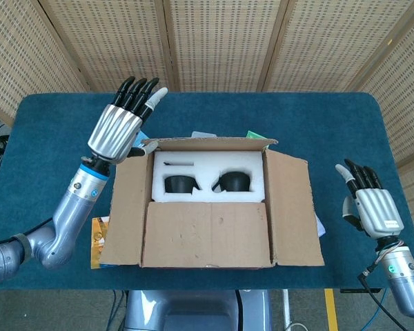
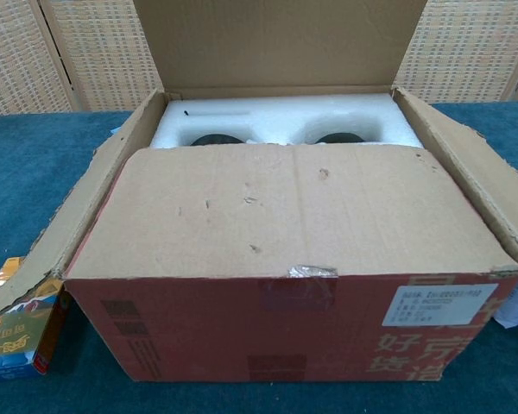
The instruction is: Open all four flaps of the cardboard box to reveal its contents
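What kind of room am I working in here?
Probably a screened-off lab or demo station: perforated folding screens stand behind a blue-carpeted table, and a cardboard box holds white foam packing.

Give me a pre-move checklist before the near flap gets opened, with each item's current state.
1. Far flap raised: ok, it stands upright behind the white foam insert.
2. Side flaps out of the way: ok, left side flap and right side flap both splay outward.
3. Near flap free to lift: not ok yet, it lies flat over the front half of the cardboard box.
4. Left hand empty: ok, fingers spread, beside the far left corner; whether the thumb touches the flap, cannot tell.
5. Right hand empty: ok, open, right of the box.
6. Contact with the packet at the box's left corner: ok, neither hand touches it.
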